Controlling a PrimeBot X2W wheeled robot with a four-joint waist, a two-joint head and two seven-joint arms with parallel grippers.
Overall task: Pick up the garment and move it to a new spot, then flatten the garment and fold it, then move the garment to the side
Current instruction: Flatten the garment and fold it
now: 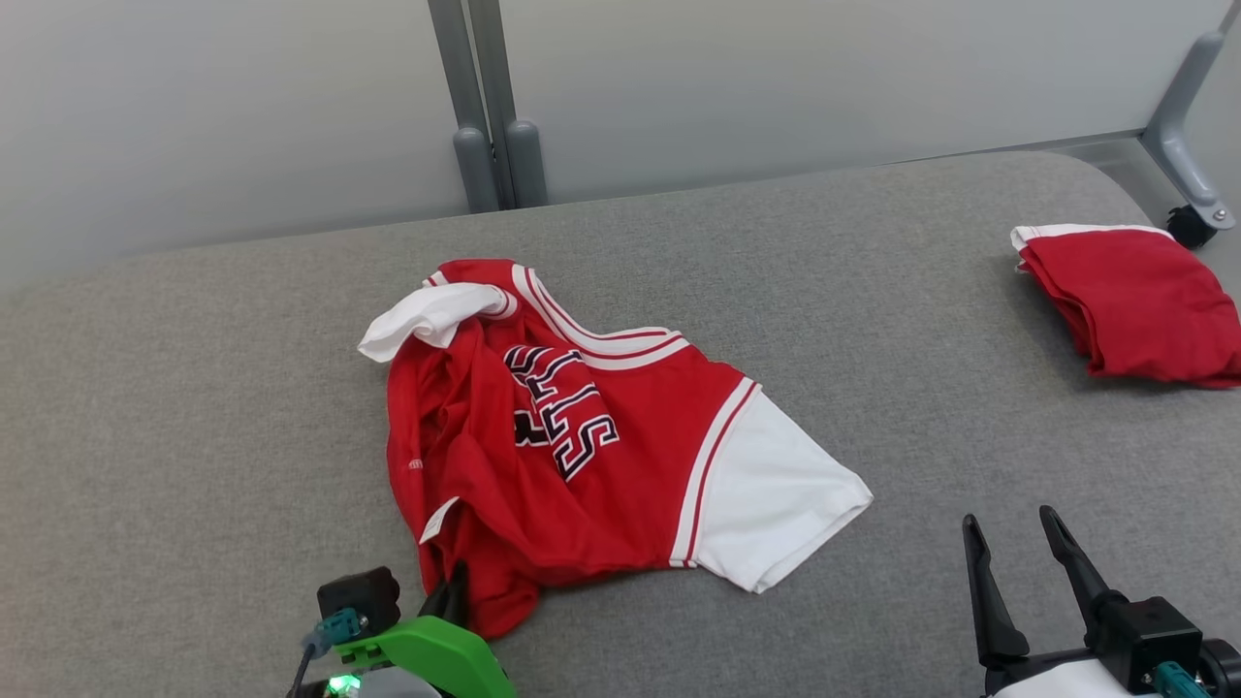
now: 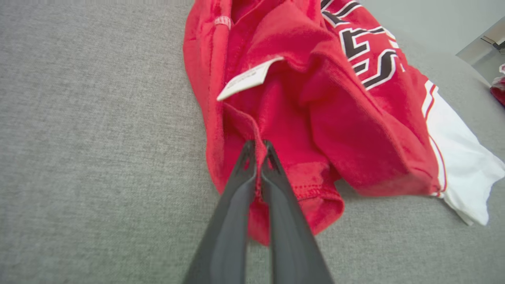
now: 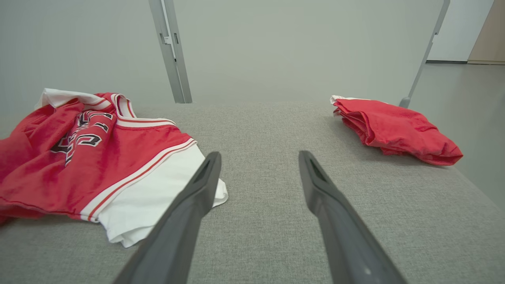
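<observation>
My left pincer clamps the near hem of the red jersey; my right pincer gapes wide.

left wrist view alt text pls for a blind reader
The left gripper is shut on a near edge of a crumpled red jersey lying on a grey fabric surface. A white label and a white sleeve show on the jersey.

Red, white-trimmed garment with black lettering on grey cushion.
</observation>
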